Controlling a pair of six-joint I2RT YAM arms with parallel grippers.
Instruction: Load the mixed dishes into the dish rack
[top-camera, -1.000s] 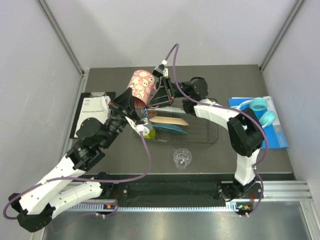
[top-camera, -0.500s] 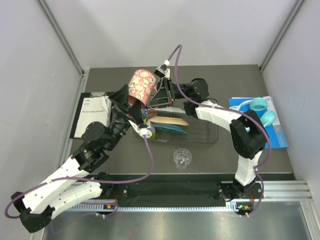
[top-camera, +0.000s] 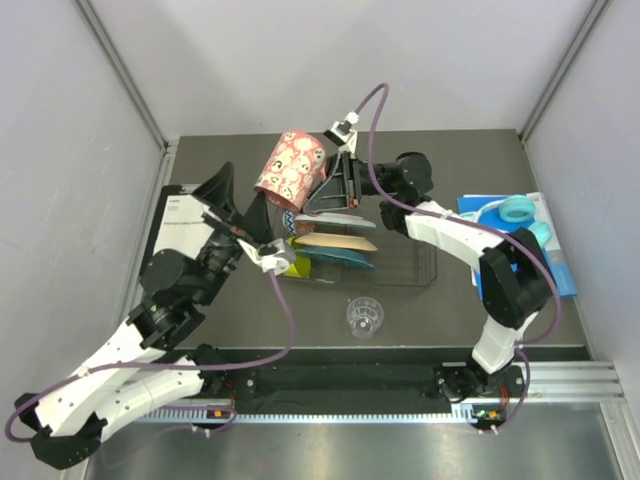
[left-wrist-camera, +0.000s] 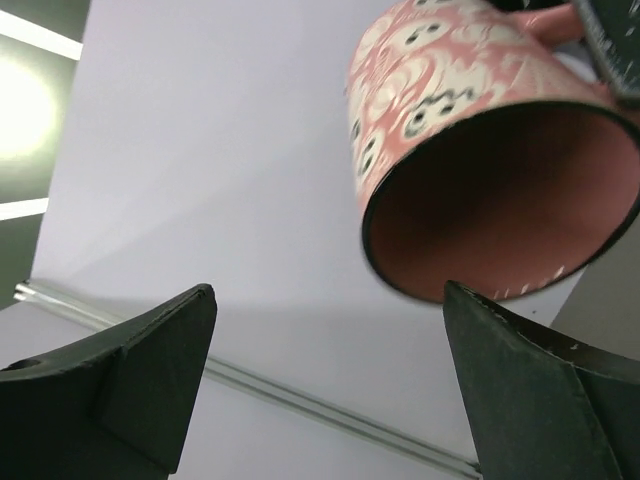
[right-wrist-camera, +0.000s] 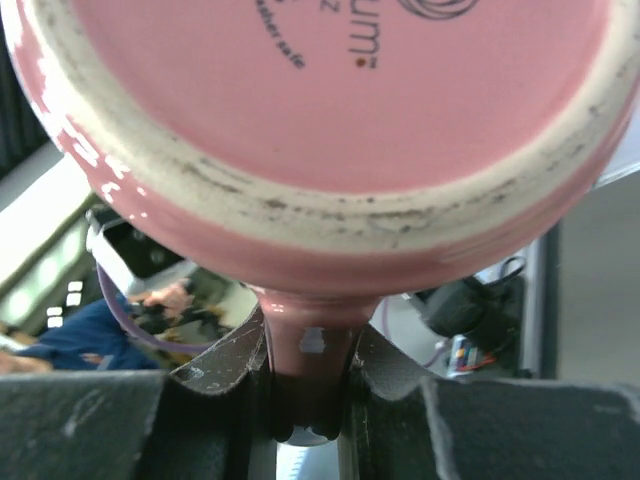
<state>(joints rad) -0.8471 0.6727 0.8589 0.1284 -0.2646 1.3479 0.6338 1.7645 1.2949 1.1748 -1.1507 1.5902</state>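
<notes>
Pink mug (top-camera: 292, 167) hangs tilted in open air near the dish rack's (top-camera: 425, 280) far-left corner, its handle clenched by the right gripper (top-camera: 327, 183). Left gripper (top-camera: 238, 197) gapes wide just left, not touching. Arms partly hide the racked plates (top-camera: 338, 242).

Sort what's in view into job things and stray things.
Job: mug, held by the right pincer; rack; peach plate; teal plate; green bowl; glass.
Stray: headphones; clipboard.
</notes>
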